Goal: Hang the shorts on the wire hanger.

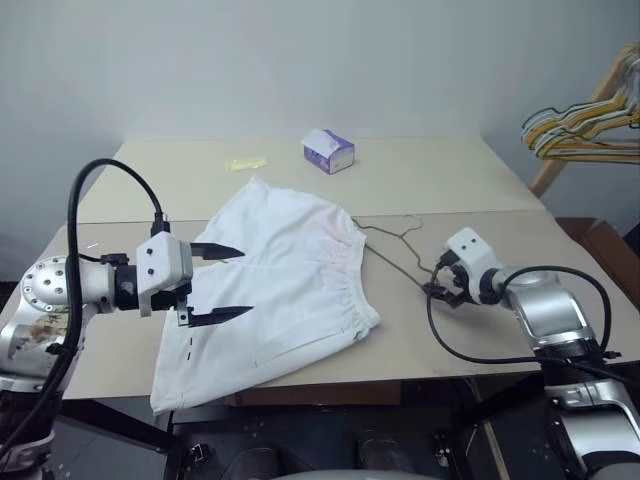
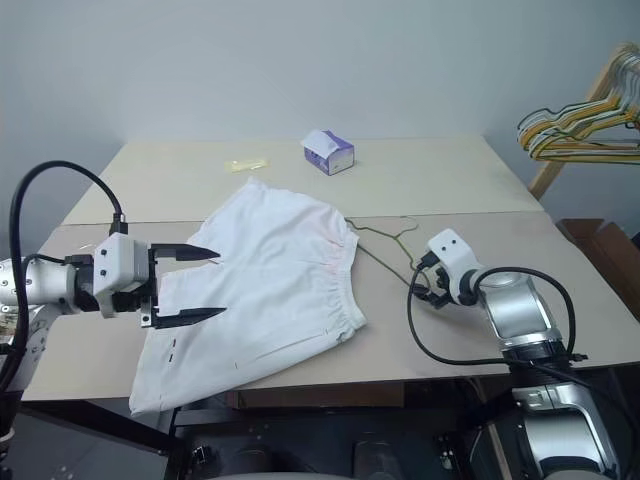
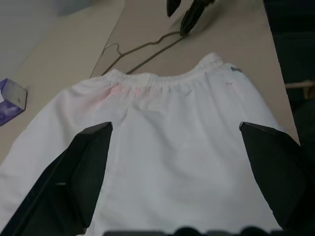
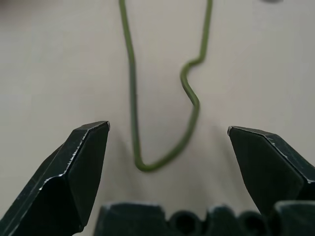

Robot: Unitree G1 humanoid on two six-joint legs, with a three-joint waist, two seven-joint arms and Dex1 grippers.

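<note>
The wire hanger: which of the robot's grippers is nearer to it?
Right. The right gripper hovers open at the wire hanger, while the left gripper is over the shorts.

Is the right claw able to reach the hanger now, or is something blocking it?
Probably yes. The right claw is open just above the hanger, whose end loop lies between its fingers on the bare table. Nothing lies between them.

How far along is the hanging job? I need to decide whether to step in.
It looks partly done: the shorts lie flat on the table, one end of the wire hanger in at their waistband. In hand: the open right gripper is lined up on the hanger's end, the open left gripper hovers over the shorts. Gripping and the rest of the hanging remain.
</note>
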